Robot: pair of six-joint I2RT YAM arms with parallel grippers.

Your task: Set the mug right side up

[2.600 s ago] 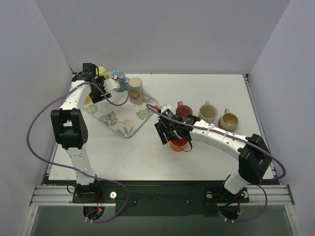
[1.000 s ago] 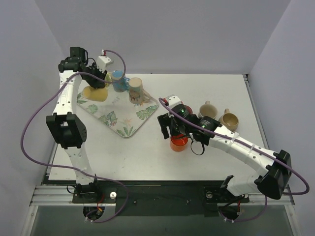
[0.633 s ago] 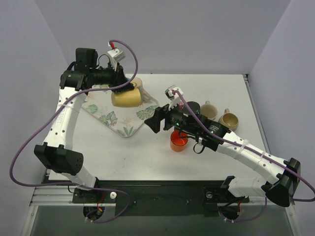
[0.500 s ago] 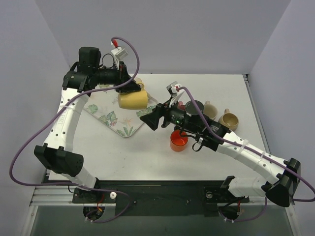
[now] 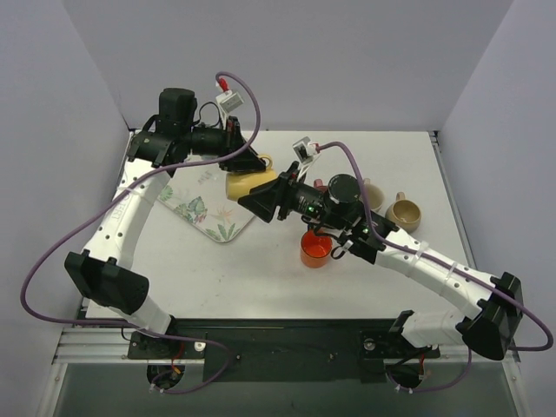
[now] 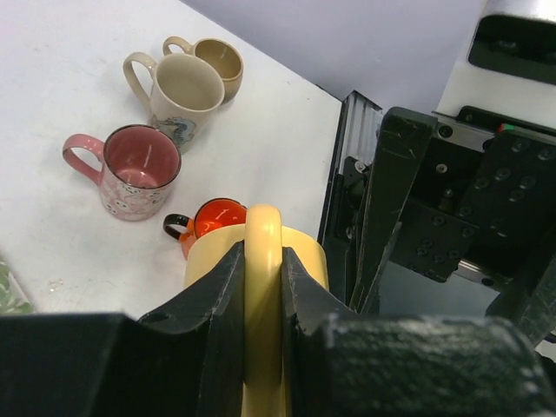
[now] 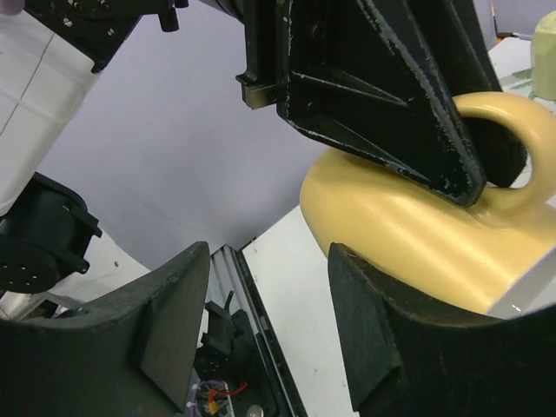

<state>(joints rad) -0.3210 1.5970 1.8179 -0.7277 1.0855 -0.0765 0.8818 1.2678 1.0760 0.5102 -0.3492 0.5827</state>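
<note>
My top camera looks down from behind the arm bases over the whole white tabletop (image 5: pixel 261 278). Both wrist cameras sit tight against the pale yellow ceramic mug (image 5: pixel 241 185), roughly facing each other. All three views share it.

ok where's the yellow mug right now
Top view, centre-left: the yellow mug hangs by its handle from the left fingers, over the right corner of the floral tray.
</note>
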